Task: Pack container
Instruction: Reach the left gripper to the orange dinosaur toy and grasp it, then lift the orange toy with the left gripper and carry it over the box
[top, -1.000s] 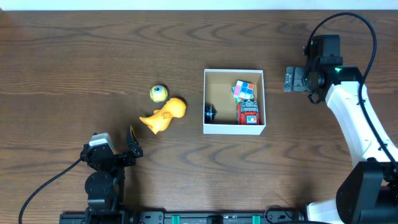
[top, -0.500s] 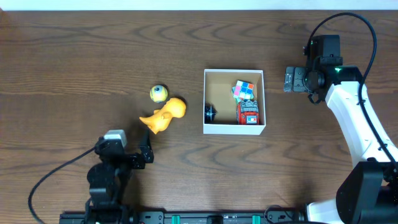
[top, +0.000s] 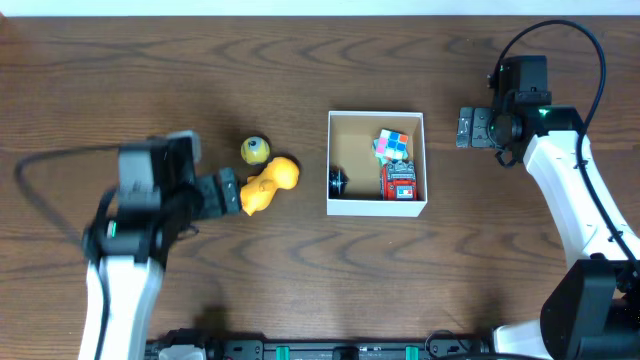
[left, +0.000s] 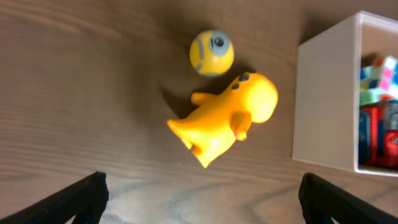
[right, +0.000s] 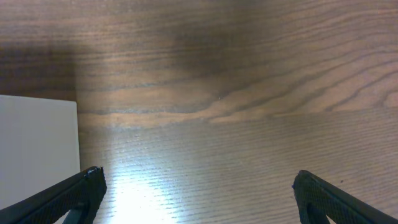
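- Fingers of left gripper (left: 204, 196): spread wide, empty, near yellow plastic dinosaur figure (left: 222, 117).
- Fingers of right gripper (right: 198, 190): likewise apart, empty.
- Square white cardboard container (top: 377, 207): between both grippers, right of dinosaur.

The right arm (top: 570, 190) is built of smooth white shells joined by black joints. A small green light (top: 545, 112) glows near its wrist. A thin black cable (top: 556, 24) arcs from the black wrist block (top: 522, 75), and the arm's lower end is a rounded black base (top: 580, 305). The right claw (top: 465, 127) is a boxy grey piece. The left arm (top: 118, 295) is blurred and has the same white shell. It is topped by a black housing with a pale grey cap (top: 140, 165) and trails its own dark cable (top: 55, 155). The left claw (top: 228, 192) is black. Seen from the wrists, the left fingers (left: 81, 196) and right fingers (right: 74, 193) are matt black, tapering wedges.
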